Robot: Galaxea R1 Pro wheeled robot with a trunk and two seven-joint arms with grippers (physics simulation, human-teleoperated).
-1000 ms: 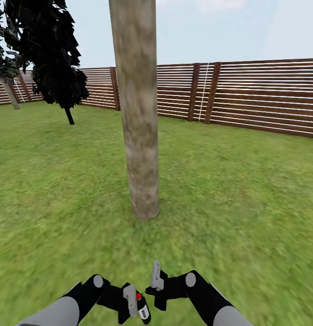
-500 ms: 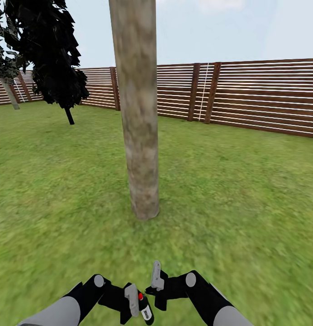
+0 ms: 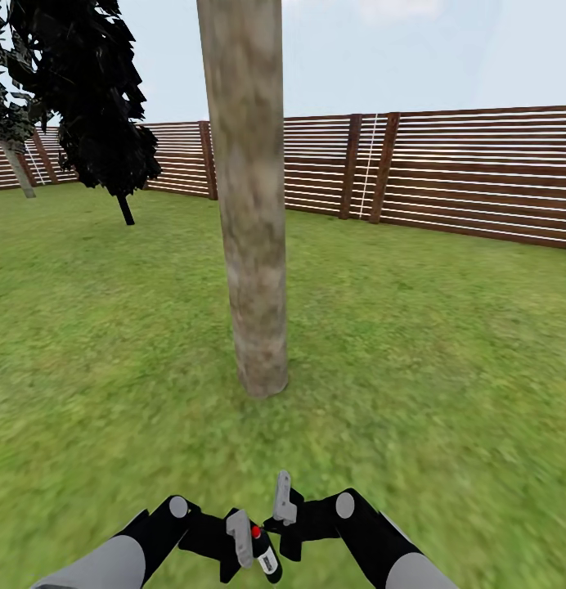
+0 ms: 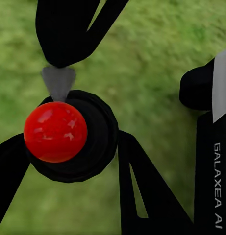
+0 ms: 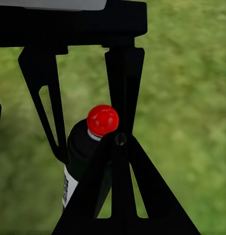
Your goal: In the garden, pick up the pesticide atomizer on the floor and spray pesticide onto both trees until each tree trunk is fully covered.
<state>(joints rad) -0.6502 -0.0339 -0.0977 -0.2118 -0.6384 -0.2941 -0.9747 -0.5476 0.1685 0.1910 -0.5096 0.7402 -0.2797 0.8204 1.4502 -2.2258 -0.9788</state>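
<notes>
1. The left gripper (image 3: 249, 546) pinches the atomizer (image 3: 262, 553) low in the head view, just short of the trunk (image 3: 249, 204).
2. The right gripper (image 3: 285, 511) sits beside it; it is closed.
3. The trunk's top is cut off.
4. The grass (image 3: 430, 343) is blurred.

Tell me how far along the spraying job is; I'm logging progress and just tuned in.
Done: the pesticide atomizer is off the ground, held in the left claw, and the robot faces a pale tree trunk across the grass. In hand: lining up, with the right claw close beside the bottle. Left: no spray specks show on this trunk, so spraying it and the other tree remains.
</notes>
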